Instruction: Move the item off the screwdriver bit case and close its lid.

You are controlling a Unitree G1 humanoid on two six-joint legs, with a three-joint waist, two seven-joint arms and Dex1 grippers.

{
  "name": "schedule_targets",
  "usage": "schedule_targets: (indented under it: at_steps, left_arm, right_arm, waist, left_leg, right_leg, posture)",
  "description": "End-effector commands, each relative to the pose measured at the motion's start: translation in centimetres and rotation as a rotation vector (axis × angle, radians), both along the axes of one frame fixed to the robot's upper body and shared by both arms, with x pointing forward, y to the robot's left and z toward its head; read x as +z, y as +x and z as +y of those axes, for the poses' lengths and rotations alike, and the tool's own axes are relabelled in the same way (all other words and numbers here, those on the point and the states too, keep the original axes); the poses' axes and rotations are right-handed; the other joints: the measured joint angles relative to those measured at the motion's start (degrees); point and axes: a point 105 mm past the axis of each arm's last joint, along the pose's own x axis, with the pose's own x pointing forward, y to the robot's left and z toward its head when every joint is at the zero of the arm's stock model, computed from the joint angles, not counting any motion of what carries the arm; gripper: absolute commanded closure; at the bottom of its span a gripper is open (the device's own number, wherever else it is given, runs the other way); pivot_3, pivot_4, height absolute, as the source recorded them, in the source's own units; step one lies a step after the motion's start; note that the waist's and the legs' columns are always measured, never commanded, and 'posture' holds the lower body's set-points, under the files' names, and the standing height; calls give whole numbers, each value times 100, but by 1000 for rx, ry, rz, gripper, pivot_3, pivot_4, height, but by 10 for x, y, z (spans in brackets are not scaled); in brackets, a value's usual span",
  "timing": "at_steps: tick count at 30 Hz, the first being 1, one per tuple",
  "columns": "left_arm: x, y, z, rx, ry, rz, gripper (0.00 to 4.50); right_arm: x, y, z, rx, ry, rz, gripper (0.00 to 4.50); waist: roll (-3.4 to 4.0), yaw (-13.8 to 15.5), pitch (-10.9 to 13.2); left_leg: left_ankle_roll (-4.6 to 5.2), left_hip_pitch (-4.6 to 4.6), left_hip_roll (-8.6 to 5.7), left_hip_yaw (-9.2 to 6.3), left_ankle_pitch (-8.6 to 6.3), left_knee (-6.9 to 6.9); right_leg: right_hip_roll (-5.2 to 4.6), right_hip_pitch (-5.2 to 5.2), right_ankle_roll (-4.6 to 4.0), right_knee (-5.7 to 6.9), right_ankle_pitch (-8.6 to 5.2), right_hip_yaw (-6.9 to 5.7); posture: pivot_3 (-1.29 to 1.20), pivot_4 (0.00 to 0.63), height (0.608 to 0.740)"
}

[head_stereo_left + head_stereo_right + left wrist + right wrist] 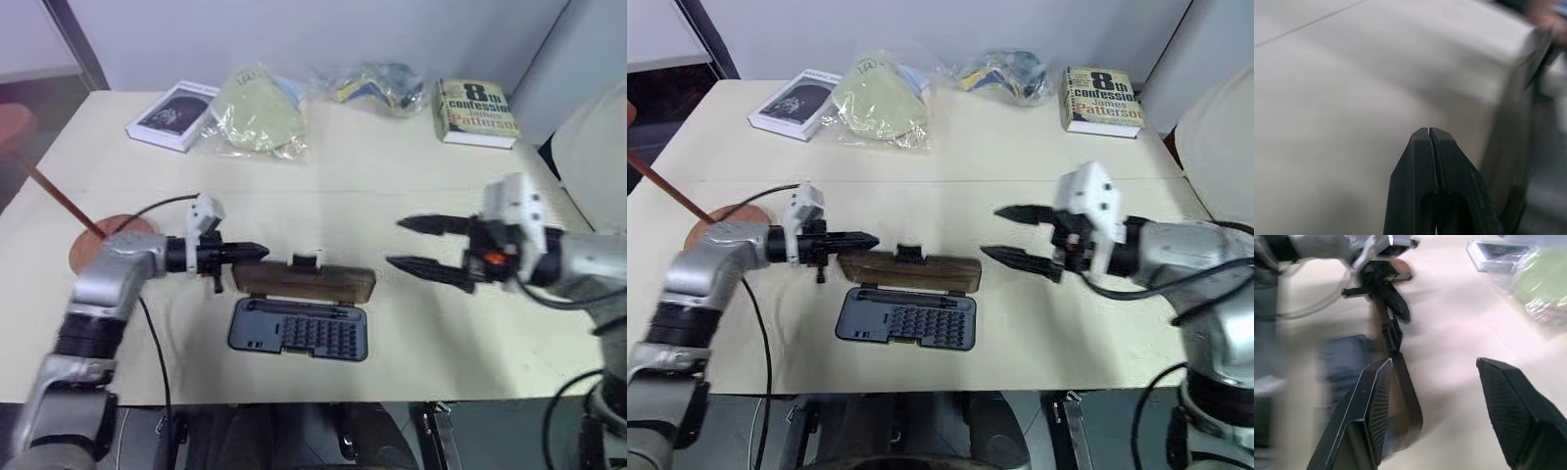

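**Item already aside — lid standing, waiting to be shut**

The screwdriver bit case (pixel 907 318) lies open at the near middle of the tabletop (pixel 1038 147), its grey-blue tray facing up with rows of bits showing. The lid (pixel 909 270) stands up along the tray's far edge, smoky brown, with the latch tab at its top. The reddish-brown item (pixel 710 223) rests at the left edge of the tabletop, well apart from the case — so by my reckoning the first half of the job is done.

The left gripper (pixel 867 240) has its fingers pressed together on nothing, its tip just beside the lid's left end. The right gripper (pixel 1012 235) hangs to the right of the lid, jaws apart and empty.

Next, I judge, a gripper must push the lid toward the near side, down over the tray, then press until the latch catches.
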Motion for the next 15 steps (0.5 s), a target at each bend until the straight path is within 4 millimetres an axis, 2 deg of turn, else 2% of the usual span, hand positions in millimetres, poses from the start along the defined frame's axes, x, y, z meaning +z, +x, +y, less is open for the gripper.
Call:
schedule_targets:
  at_steps: [1, 3, 6, 9, 12, 13, 15]
  left_arm:
    - [-12, -38, 10, -181, 166, 12, 4500]
    - [-20, -37, 22, -171, 248, -9, 4500]
    - [-21, -19, 32, -109, 290, -78, 4500]
    - [-12, 10, 22, -32, 246, -174, 4500]
    - [-7, 26, 6, -26, 212, -217, 4500]
    - [-8, 28, -1, -47, 211, -222, 4500]
    - [-14, 27, -16, -122, 217, -217, 4500]
  right_arm:
    - [-3, -31, 5, 112, 41, 110, 1646]
    - [-19, -36, 10, 116, -8, 130, 1646]
    - [-42, -39, 24, 136, -82, 138, 1646]
    - [-64, -46, 44, 197, -127, 135, 2506]
    - [-85, -55, 62, 267, -178, 128, 4073]
    - [-93, -59, 69, 287, -193, 130, 4455]
    - [-107, -63, 83, 305, -207, 117, 4455]
  waist:
    - [12, -31, -2]
    - [19, -11, -2]
    - [14, 20, 1]
    - [8, 61, 2]
    - [4, 69, 1]
    - [4, 65, 1]
    - [3, 40, 0]
  left_leg:
    - [1, 6, 1, 8, 0, -6]
    - [1, 13, 1, 8, 0, -11]
    - [1, 6, 2, -1, 0, -2]
    - [0, 1, -2, -1, 1, 23]
    - [0, -9, -7, 7, 0, 30]
    - [0, -10, -7, 8, 0, 29]
    - [0, -13, -7, 7, 0, 27]
  right_leg:
    - [2, -2, -4, 1, -2, 7]
    - [4, -1, -11, 3, -9, 7]
    - [10, -2, -31, 3, -22, 1]
    - [5, 4, -23, 2, -28, 1]
    - [-1, 5, -19, -3, -24, 6]
    - [-1, 5, -10, -8, -21, 7]
    - [0, 1, 8, -8, -16, 7]
  posture:
    - [0, 150, 737]
    - [0, 150, 737]
    - [0, 150, 737]
    - [0, 150, 737]
    - [0, 150, 737]
    - [0, 150, 737]
    - [0, 150, 737]
